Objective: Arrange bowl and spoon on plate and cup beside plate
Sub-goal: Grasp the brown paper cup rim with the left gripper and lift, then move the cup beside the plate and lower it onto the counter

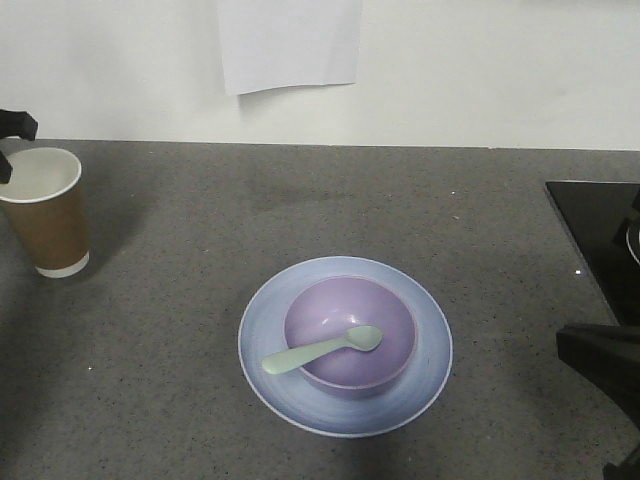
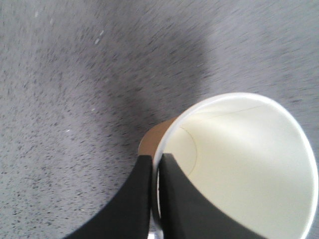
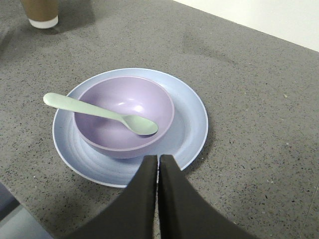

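The light blue plate (image 1: 420,385) lies mid-counter with the lavender bowl (image 1: 330,310) on it. The mint spoon (image 1: 320,349) rests in the bowl, its handle over the left rim. At the far left the brown paper cup (image 1: 48,225) hangs above the counter, well apart from the plate. My left gripper (image 1: 8,145) is shut on the cup's rim; in the left wrist view one finger of the gripper (image 2: 157,158) is inside the cup (image 2: 249,164) and one outside. My right gripper (image 3: 158,159) is shut and empty, high above the counter to the right of the plate (image 3: 192,124), bowl (image 3: 109,104) and spoon (image 3: 99,113).
The grey speckled counter (image 1: 200,200) ends at a white wall with a sheet of paper (image 1: 290,45) hanging on it. A black glossy panel (image 1: 600,230) lies at the right edge. The right arm's dark body (image 1: 600,365) fills the lower right corner.
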